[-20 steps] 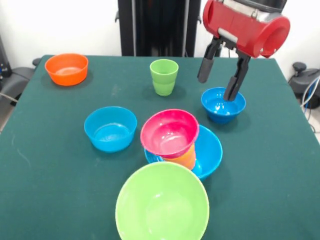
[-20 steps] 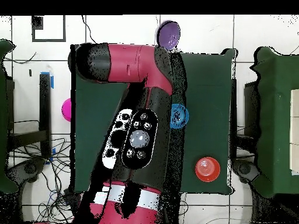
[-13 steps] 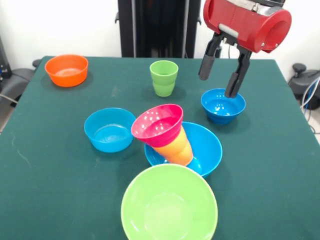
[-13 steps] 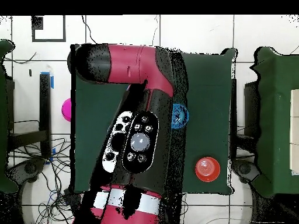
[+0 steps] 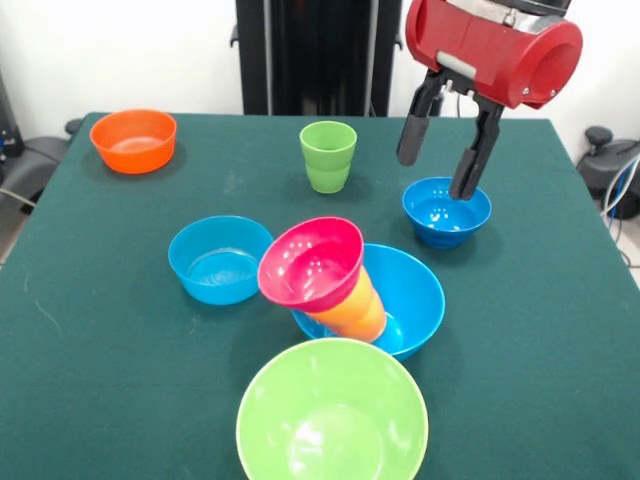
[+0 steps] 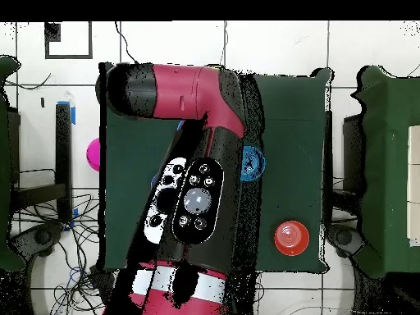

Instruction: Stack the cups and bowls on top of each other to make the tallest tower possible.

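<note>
The red and black arm [image 6: 193, 164] covers most of the green table [image 6: 291, 139], beside a blue bowl [image 6: 253, 163] and an orange bowl [image 6: 290, 237].

We see our arm's red cylindrical wrist housing at the upper right of the front view, tilted down toward the right. Below it our gripper [image 5: 440, 168] hangs with its two black fingers [image 5: 413, 128] spread apart and pointing downward, nothing held between the jaws. The right finger reaches lower than the left. In the overhead view our red and black arm [image 6: 190, 139] fills the middle of the frame, running from the bottom edge up to a bend at the upper left.
</note>
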You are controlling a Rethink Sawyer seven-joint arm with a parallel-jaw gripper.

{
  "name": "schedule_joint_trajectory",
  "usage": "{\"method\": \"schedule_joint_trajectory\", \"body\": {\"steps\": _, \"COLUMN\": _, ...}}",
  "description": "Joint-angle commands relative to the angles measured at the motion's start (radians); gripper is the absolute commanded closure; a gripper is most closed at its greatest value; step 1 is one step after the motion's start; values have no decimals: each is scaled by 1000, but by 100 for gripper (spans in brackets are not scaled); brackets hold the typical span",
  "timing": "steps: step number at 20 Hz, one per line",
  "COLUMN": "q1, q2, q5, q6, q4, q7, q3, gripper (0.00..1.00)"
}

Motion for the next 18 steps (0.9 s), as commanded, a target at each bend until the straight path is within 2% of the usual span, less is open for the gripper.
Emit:
{"method": "schedule_joint_trajectory", "body": {"steps": 1, "q1": 40, "q2": -102, "q5": -18, "q6": 13, "q4": 170, "q7": 22, "q3": 41, "gripper": 0}}
{"method": "schedule_joint_trajectory", "body": {"steps": 5, "q1": 54, "q2": -238, "q5": 1, "q6": 141, "q4": 224, "q7": -38, "q3": 39, "gripper": 0}}
{"method": "schedule_joint_trajectory", "body": {"steps": 7, "q1": 69, "q2": -290, "q5": -2, "q6": 169, "q4": 259, "q7": -48, "q3": 33, "gripper": 0}}
{"method": "schedule_joint_trajectory", "body": {"steps": 10, "q1": 96, "q2": -357, "q5": -14, "q6": 155, "q4": 336, "q7": -63, "q3": 26, "gripper": 0}}
{"method": "schedule_joint_trajectory", "body": {"steps": 14, "q1": 142, "q2": -487, "q5": -29, "q6": 117, "q4": 511, "q7": -130, "q3": 30, "gripper": 0}}
{"method": "schedule_joint_trajectory", "body": {"steps": 18, "q1": 174, "q2": -625, "q5": -51, "q6": 40, "q4": 715, "q7": -267, "q3": 58, "gripper": 0}}
